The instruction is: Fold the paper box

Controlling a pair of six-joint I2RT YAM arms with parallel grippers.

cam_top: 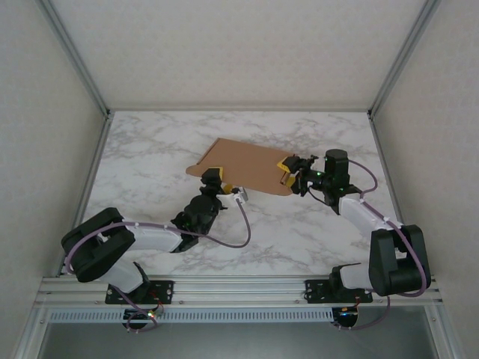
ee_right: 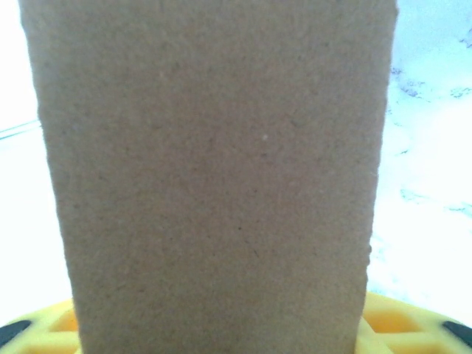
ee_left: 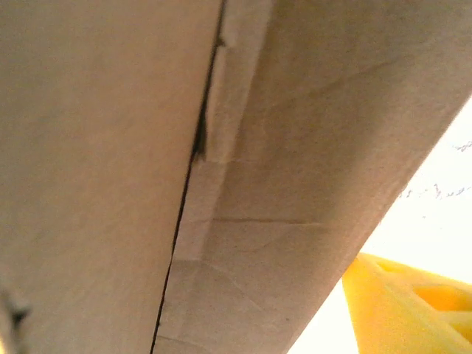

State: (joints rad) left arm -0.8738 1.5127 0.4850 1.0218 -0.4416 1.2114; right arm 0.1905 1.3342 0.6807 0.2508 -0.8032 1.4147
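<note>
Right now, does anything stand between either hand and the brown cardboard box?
Nothing visible does: the left hand is at the near-left corner of the brown cardboard box, the right hand at its right edge.

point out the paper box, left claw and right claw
paper box [cam_top: 243, 158]: top view, middle of its brown panel
left claw [cam_top: 212, 176]: top view, between yellow fingertips, box's near left corner
right claw [cam_top: 285, 172]: top view, between yellow fingertips, box's right edge

A: Where does the flat brown cardboard paper box lie?
B: On the white marbled counter, about midway back. The black-and-yellow left pincer is at its near left edge, the right pincer at its right end.
</note>
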